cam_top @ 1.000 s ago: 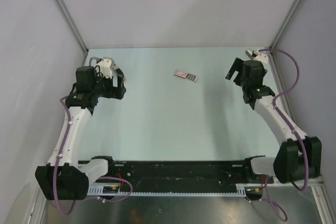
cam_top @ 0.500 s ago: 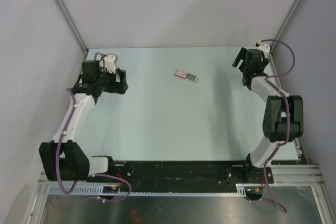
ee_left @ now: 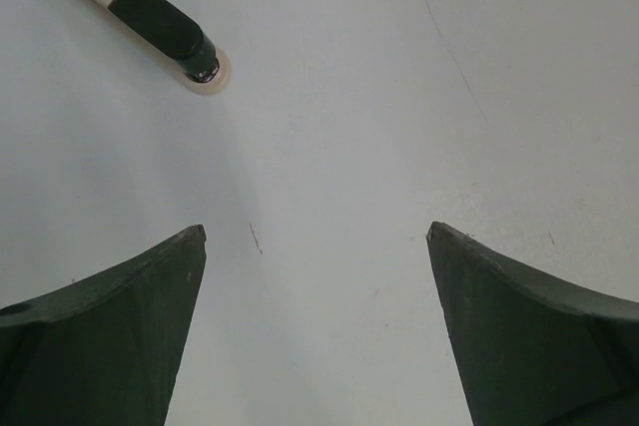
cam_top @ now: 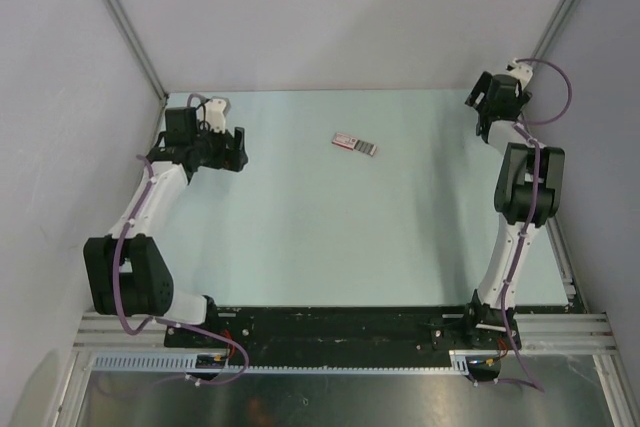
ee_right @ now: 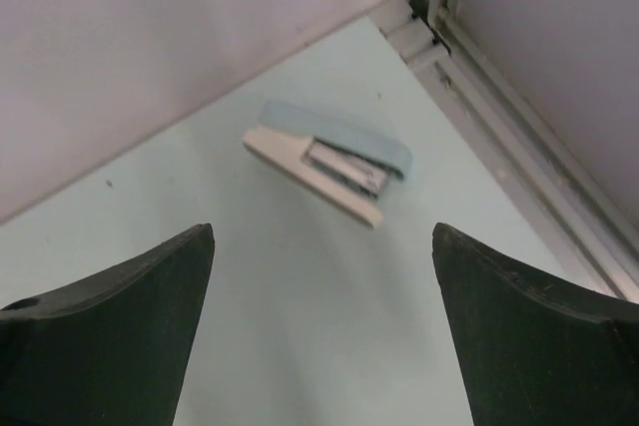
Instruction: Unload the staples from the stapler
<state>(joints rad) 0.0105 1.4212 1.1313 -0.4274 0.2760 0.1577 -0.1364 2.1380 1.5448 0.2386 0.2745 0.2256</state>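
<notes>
Both left pincer and right pincer gape empty; stapler oblong, white and pale blue.

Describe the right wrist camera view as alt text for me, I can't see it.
A small white and pale blue stapler lies on the pale green table near the corner where the back wall meets a metal rail. The right end effector frames the foreground, its two dark fingers spread wide and empty.

Pale mint-green table, evenly lit, enclosed by a plain grey back wall, left wall and right wall; aluminium posts rise at both rear corners; black rail and bare metal sheet along near edge.
</notes>
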